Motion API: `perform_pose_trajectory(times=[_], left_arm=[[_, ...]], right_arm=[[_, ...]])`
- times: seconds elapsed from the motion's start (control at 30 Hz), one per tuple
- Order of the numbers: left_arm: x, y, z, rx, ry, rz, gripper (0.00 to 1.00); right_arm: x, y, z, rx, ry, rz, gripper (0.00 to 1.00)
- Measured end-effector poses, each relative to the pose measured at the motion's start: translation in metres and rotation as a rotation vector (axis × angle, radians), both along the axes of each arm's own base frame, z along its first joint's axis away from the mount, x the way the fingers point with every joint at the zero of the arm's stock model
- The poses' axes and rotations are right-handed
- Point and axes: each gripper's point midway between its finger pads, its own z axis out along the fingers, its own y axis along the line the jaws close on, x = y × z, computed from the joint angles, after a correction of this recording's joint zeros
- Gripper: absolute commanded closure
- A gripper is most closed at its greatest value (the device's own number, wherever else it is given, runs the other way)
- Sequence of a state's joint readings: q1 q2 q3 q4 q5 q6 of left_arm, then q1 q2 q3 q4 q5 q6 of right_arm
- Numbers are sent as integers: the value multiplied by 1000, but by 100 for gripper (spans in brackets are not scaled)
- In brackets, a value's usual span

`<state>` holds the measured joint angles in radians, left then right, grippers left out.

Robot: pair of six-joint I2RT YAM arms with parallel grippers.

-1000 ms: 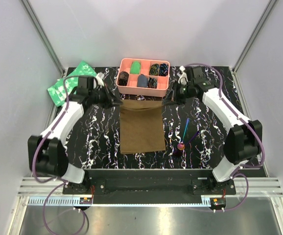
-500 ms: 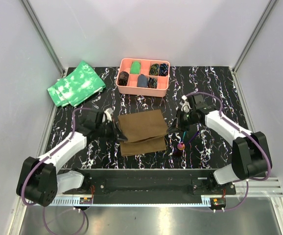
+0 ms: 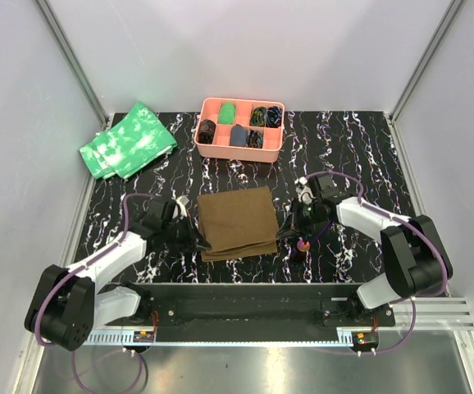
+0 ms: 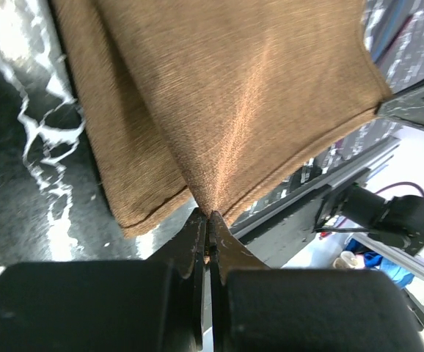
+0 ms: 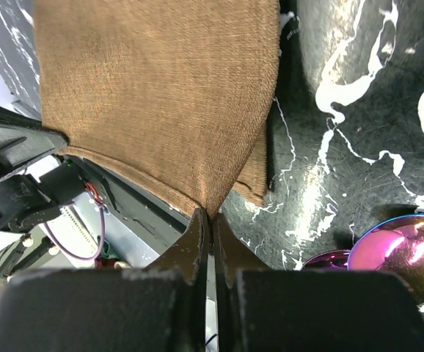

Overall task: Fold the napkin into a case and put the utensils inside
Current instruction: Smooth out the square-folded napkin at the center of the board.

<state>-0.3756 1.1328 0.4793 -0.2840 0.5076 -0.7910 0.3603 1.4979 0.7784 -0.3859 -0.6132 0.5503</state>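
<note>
At centre of the table [image 3: 368,156] lies the napkin [image 3: 237,220], doubled over, with the upper layer's free edge at 6 o'clock. Left gripper [image 3: 196,240] pinches that layer's 7 o'clock corner and right gripper [image 3: 284,234] its 5 o'clock corner. Both are clamped on cloth, likely to keep the edge taut and square over the lower layer peeking out beneath. Utensils [image 3: 303,245] sit at the napkin's 4 o'clock, just beside the right gripper, not yet inside.
</note>
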Motion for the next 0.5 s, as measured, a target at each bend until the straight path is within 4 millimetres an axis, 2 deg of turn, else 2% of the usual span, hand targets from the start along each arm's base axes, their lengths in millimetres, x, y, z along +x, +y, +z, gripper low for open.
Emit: perform_pose_trajectory(times=[0.27,0.5], left_arm=[[-5,5,-13,29,12,8,100],[-4,5,-10,27,-1,10,100]], right_arm=[[-3,2,-13,4,15,3,100],[-6,2,-18,8,30,-2,100]])
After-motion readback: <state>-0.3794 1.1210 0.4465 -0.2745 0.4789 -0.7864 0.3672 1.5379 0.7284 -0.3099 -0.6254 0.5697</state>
